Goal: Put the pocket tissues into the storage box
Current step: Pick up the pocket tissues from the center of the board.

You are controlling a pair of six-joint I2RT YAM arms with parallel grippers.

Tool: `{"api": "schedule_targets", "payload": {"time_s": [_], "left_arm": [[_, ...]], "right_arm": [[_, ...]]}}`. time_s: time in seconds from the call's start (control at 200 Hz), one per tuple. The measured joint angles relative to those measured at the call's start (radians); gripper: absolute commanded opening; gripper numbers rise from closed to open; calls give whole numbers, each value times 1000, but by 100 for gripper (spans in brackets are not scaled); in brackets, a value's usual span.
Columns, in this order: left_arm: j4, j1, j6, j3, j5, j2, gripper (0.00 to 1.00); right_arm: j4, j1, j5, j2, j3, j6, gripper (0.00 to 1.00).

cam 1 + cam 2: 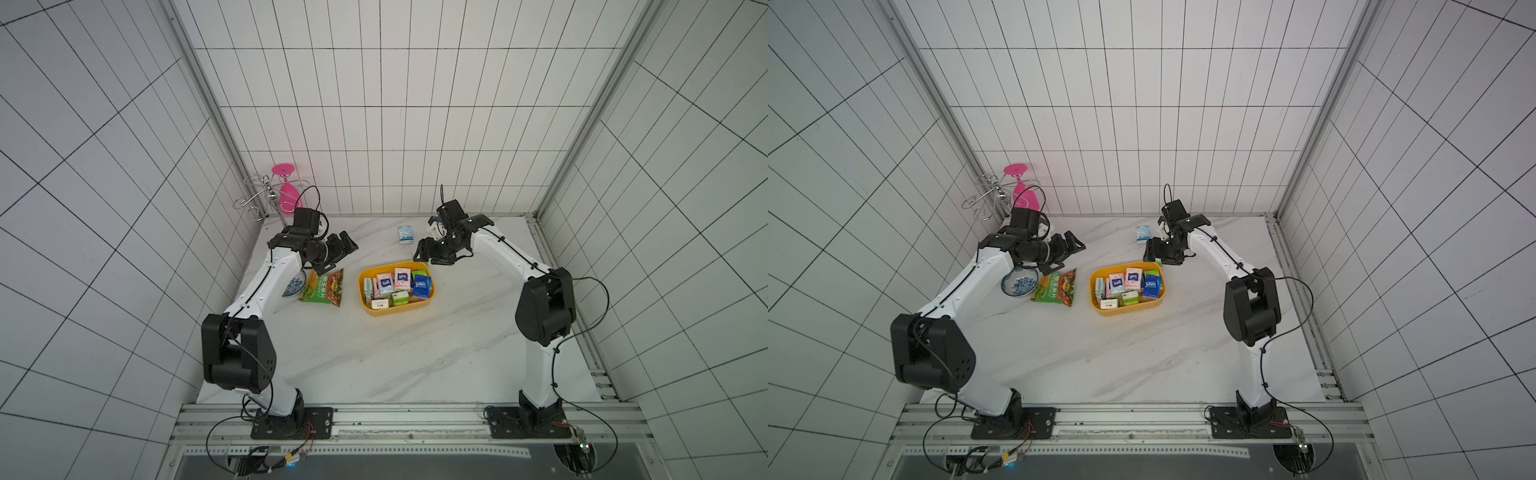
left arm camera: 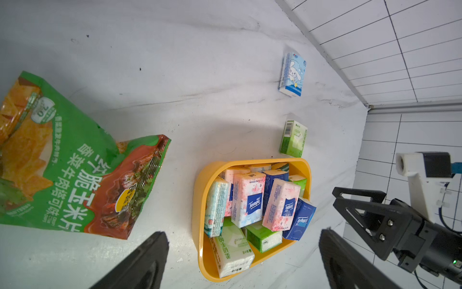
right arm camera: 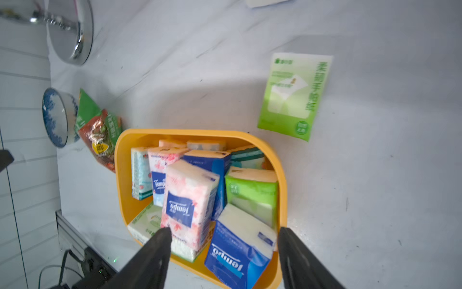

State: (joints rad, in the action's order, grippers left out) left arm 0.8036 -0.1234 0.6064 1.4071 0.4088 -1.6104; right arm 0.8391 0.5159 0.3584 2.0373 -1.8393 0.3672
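Pocket tissues (image 1: 402, 277): most are heaped in the storage box (image 1: 395, 311); pink, dark blue, green, teal and white wrappers, some on edge, some flat.
Storage box: yellow tub, mid-counter, close to full.
Dark blue packet (image 3: 237, 250): tilted at the box corner under the right arm. In the left wrist view one edge rides on the rim, so it looks loosely seated.
Green packet (image 2: 293, 138): outside, flat on the counter (image 1: 415, 353), just beside the box's far rim.
Light blue packet (image 1: 405, 234): outside, well apart from the box, near the back wall.
Right gripper (image 3: 223, 230): hangs over that corner of the box, jaws apart, nothing clamped; the dark blue packet lies below them.
Left gripper (image 2: 243, 234): raised between the snack bag (image 1: 324, 291) and the box, jaws wide apart, empty.
Step in hand: my reading is a drop into the box, with two packets left to fetch.
Next move: probably the right arm to the green packet, the nearest. It calls for lifting clear of the heap, setting the jaws across the packet's short width, coming down to the counter and closing gently on the soft wrapper.
Watch: the box is crowded, so a further packet wants a low spot or it may slide over the rim.
Bystanders: snack bag and patterned dish (image 1: 1018, 281) on the left arm's side, not for the box.
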Motion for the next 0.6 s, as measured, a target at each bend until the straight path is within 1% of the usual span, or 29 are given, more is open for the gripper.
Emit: {"api": "schedule_targets", "payload": {"time_s": [0.06, 0.145, 0.265, 0.42, 0.6], "left_arm": [[13, 0, -30, 3, 1, -11, 97], [31, 0, -64, -7, 7, -13, 97], [29, 1, -95, -50, 16, -7, 97], [27, 4, -98, -119, 27, 14, 98], [1, 5, -87, -151, 27, 50, 98]], "right_arm": [[6, -6, -50, 39, -46, 22, 89], [18, -5, -114, 103, -117, 42, 96], [50, -5, -180, 212, -236, 58, 98], [101, -6, -222, 369, -426, 58, 98], [127, -10, -256, 473, -576, 27, 99]]}}
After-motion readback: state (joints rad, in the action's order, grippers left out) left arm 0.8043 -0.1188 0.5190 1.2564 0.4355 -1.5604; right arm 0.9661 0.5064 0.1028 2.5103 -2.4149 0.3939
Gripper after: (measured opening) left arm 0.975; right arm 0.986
